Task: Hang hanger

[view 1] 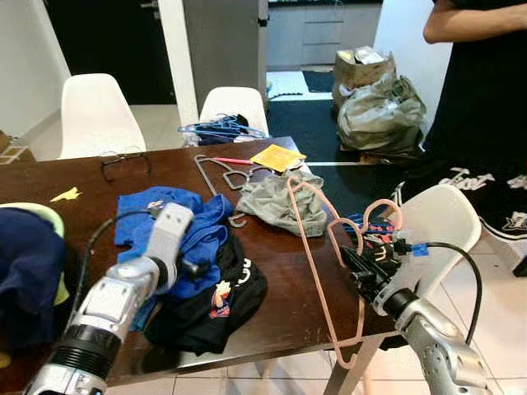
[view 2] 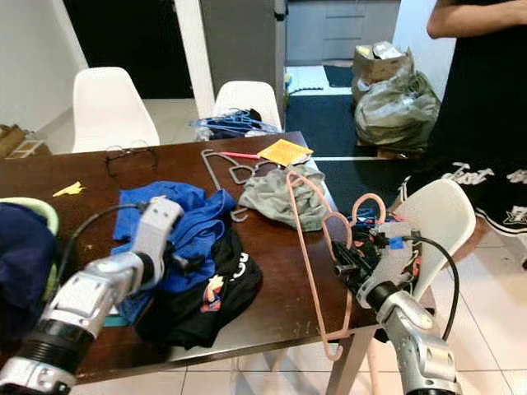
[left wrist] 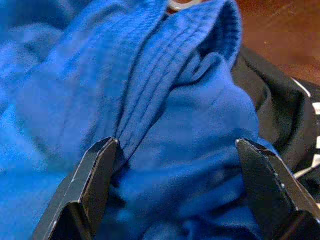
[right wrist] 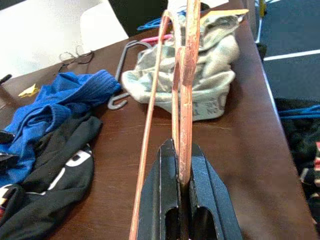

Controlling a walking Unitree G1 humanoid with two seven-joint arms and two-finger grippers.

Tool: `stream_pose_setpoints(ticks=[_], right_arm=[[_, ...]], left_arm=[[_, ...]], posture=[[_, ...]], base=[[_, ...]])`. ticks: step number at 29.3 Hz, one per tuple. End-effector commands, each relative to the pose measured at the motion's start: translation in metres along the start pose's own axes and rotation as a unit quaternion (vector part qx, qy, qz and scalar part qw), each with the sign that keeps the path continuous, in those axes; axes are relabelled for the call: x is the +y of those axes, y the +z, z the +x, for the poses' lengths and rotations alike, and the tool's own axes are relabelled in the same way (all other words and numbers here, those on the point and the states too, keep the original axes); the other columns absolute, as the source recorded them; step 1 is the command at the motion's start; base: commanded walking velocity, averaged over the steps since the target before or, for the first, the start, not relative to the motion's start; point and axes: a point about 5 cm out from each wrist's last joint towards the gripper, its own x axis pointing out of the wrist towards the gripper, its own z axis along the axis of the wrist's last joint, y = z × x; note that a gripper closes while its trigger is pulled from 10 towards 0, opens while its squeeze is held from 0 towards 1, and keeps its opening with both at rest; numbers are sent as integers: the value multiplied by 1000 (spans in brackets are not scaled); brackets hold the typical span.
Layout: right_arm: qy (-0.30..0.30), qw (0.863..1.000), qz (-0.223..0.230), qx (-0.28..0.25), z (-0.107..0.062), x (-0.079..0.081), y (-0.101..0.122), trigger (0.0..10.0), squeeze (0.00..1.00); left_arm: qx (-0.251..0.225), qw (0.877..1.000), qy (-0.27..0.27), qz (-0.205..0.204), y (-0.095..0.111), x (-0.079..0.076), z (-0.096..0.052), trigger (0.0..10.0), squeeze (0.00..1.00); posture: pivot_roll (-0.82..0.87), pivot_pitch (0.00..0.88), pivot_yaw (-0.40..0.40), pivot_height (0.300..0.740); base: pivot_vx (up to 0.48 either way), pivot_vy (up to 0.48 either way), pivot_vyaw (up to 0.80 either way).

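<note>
A long pink hanger [right wrist: 187,100] is clamped between the fingers of my right gripper [right wrist: 182,149], which is shut on it off the table's right edge. The hanger leans up over the brown table [view 1: 272,271], its far end in the air in front of a grey garment [view 1: 284,202]. My left gripper [left wrist: 175,165] is open, its fingers [left wrist: 95,175] pressed down on either side of a fold of a blue shirt [view 1: 193,226]. The blue shirt lies partly on a black shirt [view 1: 214,300].
A grey wire hanger [view 1: 216,173] and yellow paper [view 1: 277,156] lie farther back on the table. Blue hangers [view 1: 221,129] sit on a white chair behind. Another white chair [view 1: 445,218] and a standing person [view 1: 486,99] are at the right. A dark blue garment [view 1: 25,271] lies at the left.
</note>
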Motion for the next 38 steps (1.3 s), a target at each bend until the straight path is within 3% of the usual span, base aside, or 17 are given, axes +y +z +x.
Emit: stream_pose_setpoints(ticks=[1,4,9,16,17,32,36,37,38], right_arm=[[-6,1000,5,8,0,0,-6,10000,0],[-6,1000,5,8,-1,0,-6,10000,0],[-12,1000,4,4,-4,-1,-6,10000,0],[-14,1000,5,5,-5,-1,-7,10000,0],[-14,1000,5,6,-5,-1,-7,10000,0],[-14,1000,6,5,-5,0,-7,10000,0],[-14,1000,6,5,-5,0,-7,10000,0],[-14,1000,5,5,-4,-1,-7,10000,0],[-14,1000,5,5,-4,-1,-7,10000,0]], left_arm=[[9,1000,-5,15,-1,-2,6,10000,0],[18,1000,-5,13,-3,-3,9,10000,0],[66,994,26,79,-12,-1,17,10000,0],[57,990,74,104,-6,12,18,10000,0],[52,991,78,93,-6,14,17,0,0],[35,994,83,54,-4,19,15,0,0],[-34,994,99,14,24,26,8,0,0],[-91,988,125,6,51,37,-2,0,0],[-91,988,125,6,51,37,-2,0,0]], posture=[[-44,0,58,731],[-44,0,58,731],[-59,0,66,731],[-55,0,65,731],[-54,0,66,731],[-52,0,67,731],[-53,0,70,731],[-53,0,67,731],[-53,0,67,731]], base=[[0,0,0],[0,0,0],[0,0,0],[0,0,0],[0,0,0],[0,0,0],[0,0,0],[0,0,0],[0,0,0]])
